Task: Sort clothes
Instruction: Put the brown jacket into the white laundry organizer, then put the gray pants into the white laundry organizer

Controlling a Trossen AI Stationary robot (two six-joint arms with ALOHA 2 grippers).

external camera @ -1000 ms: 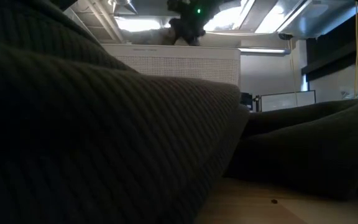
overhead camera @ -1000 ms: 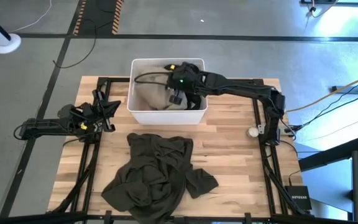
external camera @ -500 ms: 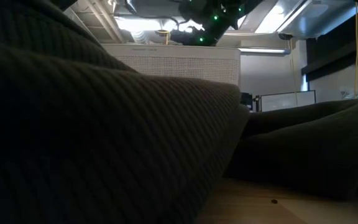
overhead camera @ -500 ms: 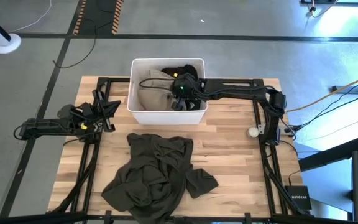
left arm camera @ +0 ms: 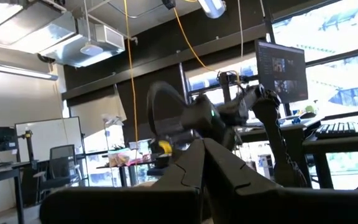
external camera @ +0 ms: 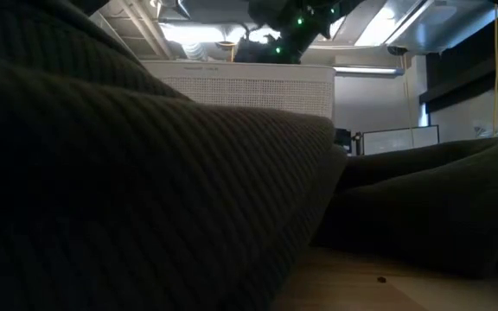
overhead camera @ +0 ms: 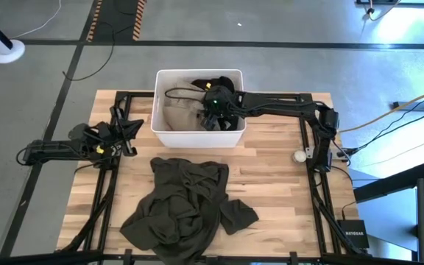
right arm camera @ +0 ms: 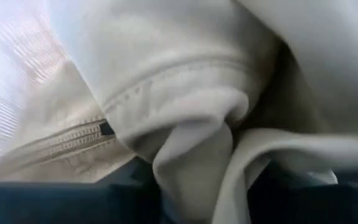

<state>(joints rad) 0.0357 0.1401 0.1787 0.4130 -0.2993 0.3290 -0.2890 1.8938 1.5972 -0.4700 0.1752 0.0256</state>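
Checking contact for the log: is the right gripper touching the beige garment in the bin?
Touching. In the right wrist view, beige garment folds fill the frame, bunched against the right gripper.

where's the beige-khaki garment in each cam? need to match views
High: beige-khaki garment inside the white bin, under the right gripper.
Low: not visible; the bin's wall hides it and the dark olive-green garment fills the foreground.
Left wrist: not in it.
Right wrist: fills the picture, seam and zipper showing.
Shared landmark: the white bin.
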